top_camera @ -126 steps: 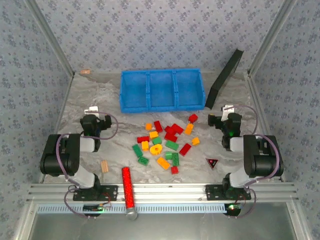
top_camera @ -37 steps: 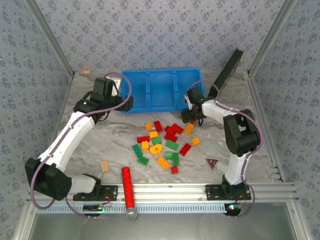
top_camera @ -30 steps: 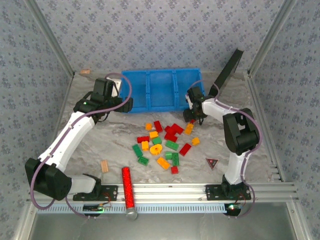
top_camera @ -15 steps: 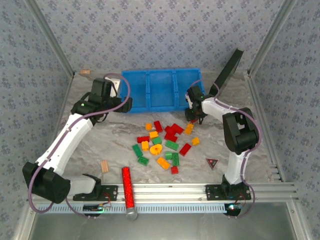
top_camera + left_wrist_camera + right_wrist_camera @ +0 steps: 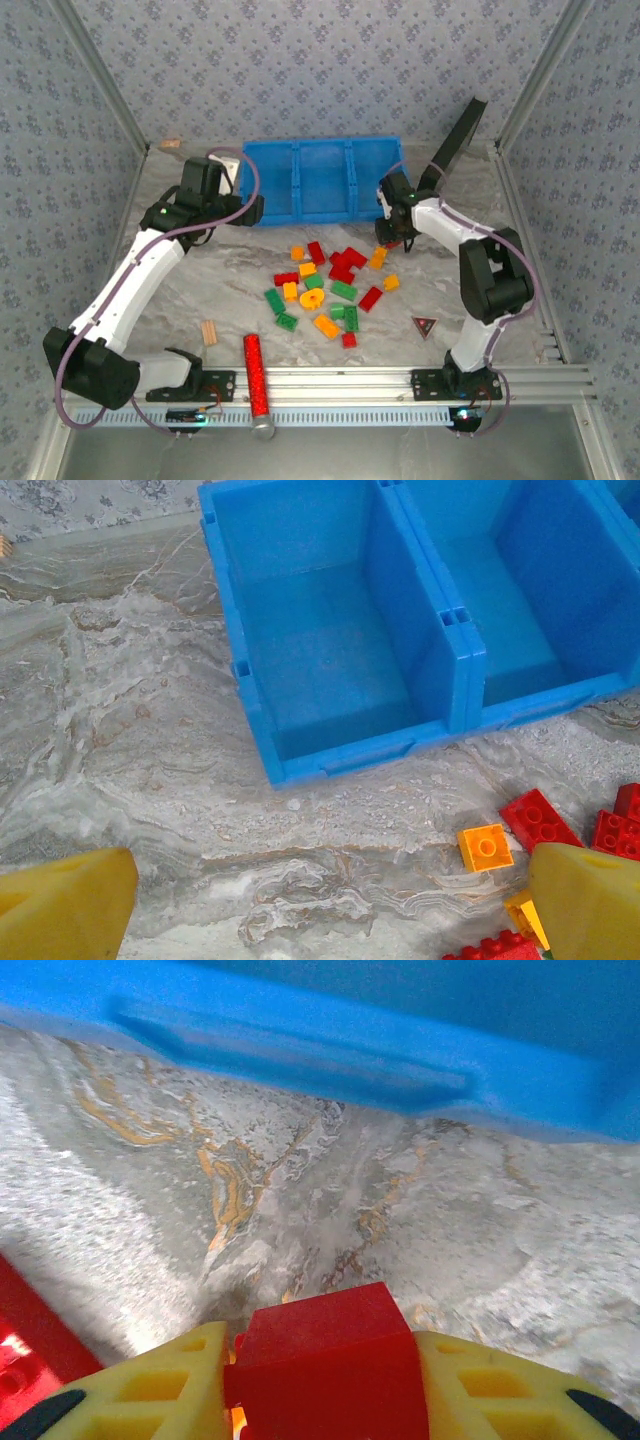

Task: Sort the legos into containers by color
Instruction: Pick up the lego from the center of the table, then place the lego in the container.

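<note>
In the overhead view the left gripper [image 5: 252, 210] hangs just off the near-left corner of the bright blue three-compartment plastic bin [image 5: 325, 216]. In the left wrist view its yellow fingertips [image 5: 65, 905] stand wide apart with nothing between them, so this claw is released. All three compartments look bare inside. They sit side by side along the bin's long axis, which runs left to right across the grey marbled table [image 5: 200, 290].

Near the front edge lie a small tan wooden block [image 5: 209, 332] and a red glittery cylinder [image 5: 254, 368], the cylinder's long axis pointing away from the bases.

The loose studded plastic bricks [image 5: 330, 285], red, green and orange-yellow, lie scattered mid-table in front of the bin at mixed angles. A square orange brick [image 5: 485, 846] and an oblong red brick [image 5: 540, 820] lie studs-down closest to it.

The right gripper [image 5: 392, 230] is low at the bin's near-right corner. Its yellow fingers [image 5: 170, 1380] are clenched on a red lego [image 5: 320, 1360], just in front of the bin's outer wall. The lego shows a plain face, and I cannot tell its long axis.

A black flat panel [image 5: 450, 155] leans at far right.
</note>
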Controlling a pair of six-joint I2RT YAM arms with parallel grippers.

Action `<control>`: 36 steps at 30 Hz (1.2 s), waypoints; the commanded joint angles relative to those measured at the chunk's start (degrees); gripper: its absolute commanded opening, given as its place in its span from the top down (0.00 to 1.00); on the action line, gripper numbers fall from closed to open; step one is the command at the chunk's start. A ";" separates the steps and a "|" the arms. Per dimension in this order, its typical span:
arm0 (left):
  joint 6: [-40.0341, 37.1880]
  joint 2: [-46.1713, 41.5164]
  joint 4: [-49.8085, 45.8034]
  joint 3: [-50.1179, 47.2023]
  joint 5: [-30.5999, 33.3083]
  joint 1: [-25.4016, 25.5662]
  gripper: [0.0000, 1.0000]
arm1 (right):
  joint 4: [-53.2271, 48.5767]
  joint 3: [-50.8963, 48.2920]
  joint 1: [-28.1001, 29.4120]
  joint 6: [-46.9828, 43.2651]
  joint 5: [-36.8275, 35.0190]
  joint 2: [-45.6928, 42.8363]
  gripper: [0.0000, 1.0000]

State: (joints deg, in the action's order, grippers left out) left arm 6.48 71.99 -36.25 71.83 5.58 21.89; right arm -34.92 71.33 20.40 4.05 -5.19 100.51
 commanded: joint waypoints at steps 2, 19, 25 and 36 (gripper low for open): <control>-0.73 -1.32 -1.41 0.16 -0.28 0.35 0.00 | -2.71 4.50 0.62 1.24 -1.81 -3.75 0.62; 11.02 1.66 -0.68 -6.57 0.94 17.93 0.00 | 2.31 25.28 -0.50 -0.45 -2.73 15.40 0.62; 14.44 11.64 3.65 -3.20 4.73 30.69 0.00 | 2.66 28.54 -1.49 0.94 -1.34 20.21 0.62; 11.34 32.86 9.04 11.86 3.56 36.62 0.05 | 3.03 28.24 -2.65 1.41 0.60 21.72 0.56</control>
State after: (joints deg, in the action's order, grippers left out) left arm 18.09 102.39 -29.43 80.05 10.04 58.26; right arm -32.05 98.94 18.11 4.80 -5.56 122.17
